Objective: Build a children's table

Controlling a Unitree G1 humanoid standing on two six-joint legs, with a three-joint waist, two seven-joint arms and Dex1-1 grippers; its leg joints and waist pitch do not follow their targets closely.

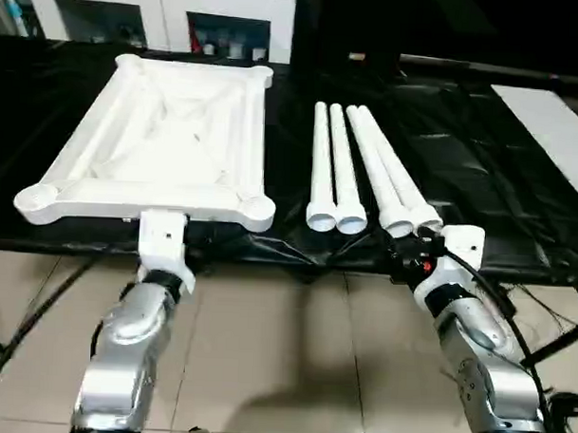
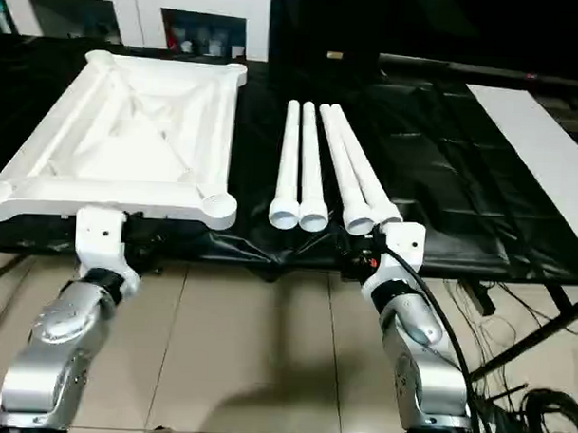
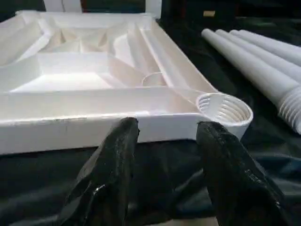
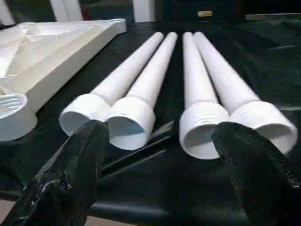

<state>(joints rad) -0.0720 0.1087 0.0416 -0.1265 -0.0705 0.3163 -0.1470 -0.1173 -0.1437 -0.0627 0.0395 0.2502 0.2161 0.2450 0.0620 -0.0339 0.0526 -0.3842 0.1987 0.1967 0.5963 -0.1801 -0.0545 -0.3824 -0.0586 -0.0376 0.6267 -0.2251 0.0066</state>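
The children's table lies in parts on a black-covered bench. Its white square top rests upside down at the left, ribs up, with a round threaded corner socket near me. Several white tapered legs lie side by side in the middle, their wide open ends toward me. My left gripper is open just short of the top's near rim, holding nothing. At the near ends of the legs my right gripper is spread wide and empty, its fingers short of the tubes.
A flat white board lies at the bench's far right. White cabinets stand behind the bench. Tiled floor runs under my forearms, with cables at the lower right.
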